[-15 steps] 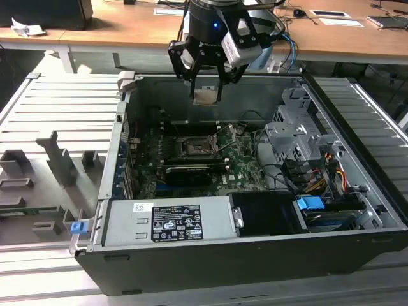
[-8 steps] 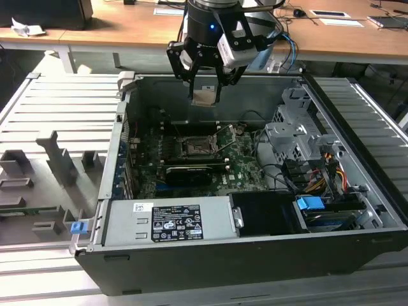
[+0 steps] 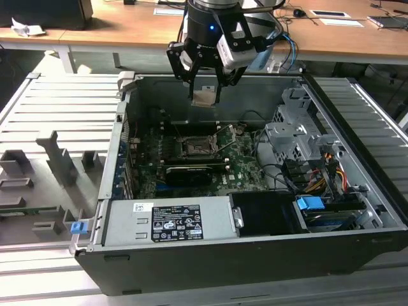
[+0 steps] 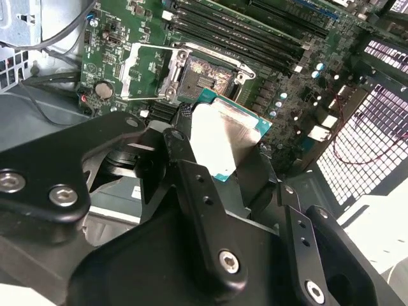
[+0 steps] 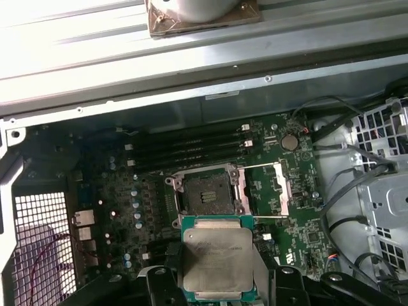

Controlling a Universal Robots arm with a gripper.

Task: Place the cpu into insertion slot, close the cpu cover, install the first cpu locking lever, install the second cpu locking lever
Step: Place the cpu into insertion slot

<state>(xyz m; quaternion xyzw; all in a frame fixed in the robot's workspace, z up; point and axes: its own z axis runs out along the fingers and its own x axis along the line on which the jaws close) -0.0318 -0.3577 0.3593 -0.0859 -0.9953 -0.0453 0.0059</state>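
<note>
Arm descends from above, near the rear wall of the open computer case [image 3: 255,268]. Wrist is approx. vertical, w/ the gripper [image 3: 205,97] pointing straight down into the case. Its two black fingers [image 4: 185,137] are clamped on opposite edges of the cpu [image 3: 204,97].

The cpu is held flat, metal face up toward the cameras in both wrist views [image 5: 217,255] [image 4: 223,137], w/ a green border visible round the plate. It hangs in air well above the circuit board [image 3: 245,167], touching nothing but the fingers.

The slot [image 3: 194,148] sits near the board's centre and is bare, w/ its dark contact field exposed [image 5: 207,192] [image 4: 205,78]. In the first wrist view the cpu's edge overlaps the slot's frame, but height separates them.

The cover [image 5: 279,188] is swung open, lying beside the slot rather than over it; in the second wrist view its frame and cut-out centre [image 4: 139,69] are clear.

The case lies on its side on a grey slatted table [image 3: 57,121].
</note>
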